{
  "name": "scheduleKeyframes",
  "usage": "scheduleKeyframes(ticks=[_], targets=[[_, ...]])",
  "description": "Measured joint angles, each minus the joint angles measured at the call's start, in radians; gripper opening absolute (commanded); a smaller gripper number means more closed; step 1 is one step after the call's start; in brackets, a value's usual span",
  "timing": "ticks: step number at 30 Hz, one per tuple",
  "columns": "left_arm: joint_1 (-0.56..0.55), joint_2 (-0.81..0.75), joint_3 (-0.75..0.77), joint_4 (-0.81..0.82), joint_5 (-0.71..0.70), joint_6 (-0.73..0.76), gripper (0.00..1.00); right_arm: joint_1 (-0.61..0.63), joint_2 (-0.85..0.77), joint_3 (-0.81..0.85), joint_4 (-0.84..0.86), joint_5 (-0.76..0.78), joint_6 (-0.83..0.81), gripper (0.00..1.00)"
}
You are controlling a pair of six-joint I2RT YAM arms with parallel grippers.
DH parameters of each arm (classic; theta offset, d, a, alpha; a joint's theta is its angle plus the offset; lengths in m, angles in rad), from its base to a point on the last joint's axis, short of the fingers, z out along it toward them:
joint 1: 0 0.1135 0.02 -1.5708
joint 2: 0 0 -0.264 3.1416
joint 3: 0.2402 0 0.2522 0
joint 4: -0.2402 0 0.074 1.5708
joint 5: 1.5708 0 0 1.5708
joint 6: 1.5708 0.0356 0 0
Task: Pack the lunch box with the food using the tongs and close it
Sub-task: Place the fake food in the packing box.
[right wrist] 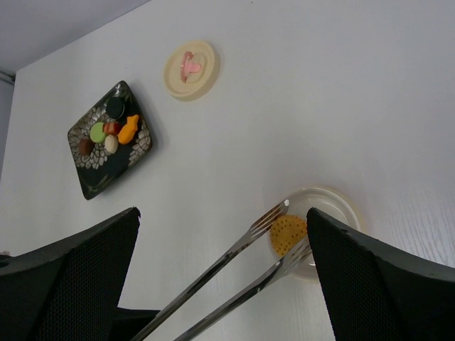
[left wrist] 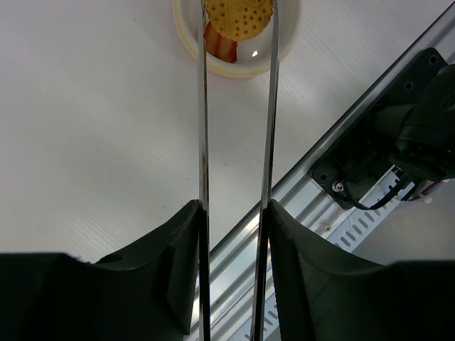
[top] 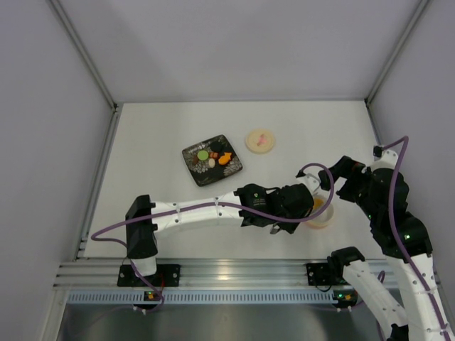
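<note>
Progress: early, most of the packing is left. Left gripper (left wrist: 234,213) is clamped on the tongs (left wrist: 203,142), whose tips pinch a round yellow dotted piece (left wrist: 238,18) directly over the lunch box (left wrist: 245,71); it looks not yet released. One red-brown strip (left wrist: 220,46) lies inside the box. Left to do: several pieces of food (right wrist: 106,131) on the dark plate (right wrist: 92,174), then the lid (right wrist: 190,69), lying face-up beside the plate. Right gripper (right wrist: 222,213) is spread wide, holding nothing, hovering near the box. Room: the box sits near the front rail (left wrist: 306,206) and close to the right arm (top: 387,206), so it's tight there. The path across the table (top: 156,128) to plate and lid is unobstructed.
</note>
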Motion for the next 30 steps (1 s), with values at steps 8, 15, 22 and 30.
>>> scheduleKeyframes(ticks=[8,15,22,30], targets=[[0.000,0.000,0.000,0.000,0.004,0.001,0.47,0.000,-0.003,0.000,0.000,0.002,0.000,0.99],[0.000,0.000,0.006,0.000,0.003,0.002,0.49,0.000,-0.003,0.000,0.000,0.002,0.000,0.99],[0.000,0.000,0.008,0.000,-0.002,0.002,0.47,0.000,-0.003,0.000,0.000,0.002,0.000,1.00],[0.007,-0.020,0.002,-0.014,-0.075,-0.005,0.47,0.000,-0.003,0.000,0.000,0.002,-0.001,1.00]])
